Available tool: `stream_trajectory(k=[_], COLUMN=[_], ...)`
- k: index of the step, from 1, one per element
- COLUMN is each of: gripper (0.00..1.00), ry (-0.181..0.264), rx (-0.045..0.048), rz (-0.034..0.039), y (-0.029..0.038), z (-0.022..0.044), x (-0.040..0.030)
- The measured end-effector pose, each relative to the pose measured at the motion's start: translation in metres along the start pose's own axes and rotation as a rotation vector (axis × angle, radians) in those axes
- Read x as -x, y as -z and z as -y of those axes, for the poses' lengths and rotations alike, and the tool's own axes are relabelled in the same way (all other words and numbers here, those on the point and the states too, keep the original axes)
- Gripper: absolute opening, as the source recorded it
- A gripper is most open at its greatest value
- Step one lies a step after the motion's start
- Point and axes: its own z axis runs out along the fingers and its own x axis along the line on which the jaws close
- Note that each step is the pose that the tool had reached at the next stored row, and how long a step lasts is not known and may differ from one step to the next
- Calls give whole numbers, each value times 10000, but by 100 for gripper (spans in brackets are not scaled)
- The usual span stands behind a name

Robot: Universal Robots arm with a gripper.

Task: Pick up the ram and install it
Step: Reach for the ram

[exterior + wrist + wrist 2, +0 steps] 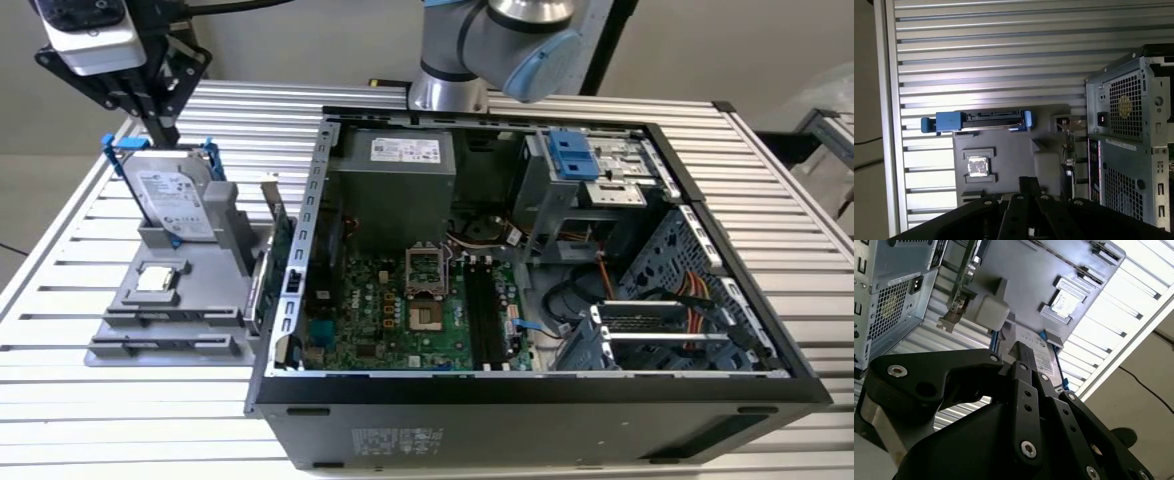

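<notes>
The slatted metal surface (267, 110) carries an open computer case (534, 385), which takes the centre and right of the exterior view. Its motherboard (387, 310) is exposed, with long black slots (483, 310) near the middle. The arm (501, 40) enters at the top centre of the frame, behind the case. A grey fixture tray (160, 320) lies on the surface at the exterior view's left, just beside the case wall. A silver hard drive (174, 195) in a blue frame stands upright at the rear of the tray. The gripper (166, 135) hangs at the upper left of the frame, near the top edge of the drive, and shows in both wrist views (1023, 351) (1027, 181). Its jaws are drawn together and hold nothing. The ram (267, 262) stands on edge at the tray's side nearest the case, apart from the gripper, and appears as a green strip in the second wrist view (961, 285). A small square processor chip (158, 279) sits in a recess of the tray, in front of the drive.
</notes>
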Motion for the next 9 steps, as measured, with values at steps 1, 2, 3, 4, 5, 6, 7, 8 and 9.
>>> stream_trajectory(k=[1, 2, 3, 4, 5, 6, 7, 8, 9], gripper=[0, 0, 0, 0, 0, 0, 0, 0, 0], ry=[0, 0, 0, 0, 0, -1, 0, -1, -1], rx=[0, 0, 0, 0, -1, 0, -1, -1, -1], rz=[-1, -3, -4, -5, -6, -7, -9, -10, -10], y=[0, 0, 0, 0, 0, -1, 0, 0, -1], z=[1, 1, 2, 3, 3, 4, 5, 5, 6], x=[-9, -17, -26, -35, -44, -54, -64, -73, -83])
